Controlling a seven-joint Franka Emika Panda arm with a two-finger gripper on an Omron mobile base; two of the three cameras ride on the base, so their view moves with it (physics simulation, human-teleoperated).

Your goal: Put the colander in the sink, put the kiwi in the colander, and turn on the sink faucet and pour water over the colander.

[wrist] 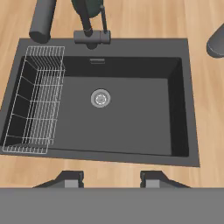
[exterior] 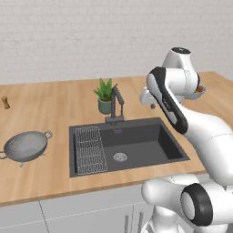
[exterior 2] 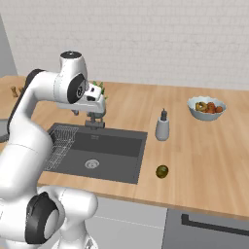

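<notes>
Nothing is sitting between the gripper (wrist: 111, 177) tips, which are standing partly apart while hanging over the sink (exterior: 175, 148). Its first target, the colander (exterior: 26, 145), is resting on the counter at far left of frame, well apart from the hand.

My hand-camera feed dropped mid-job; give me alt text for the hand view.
A dark grey rectangular sink seen from above, with a round silver drain and a white wire rack along its left side. The dark faucet stands at its far rim, on light wooden counter.
</notes>
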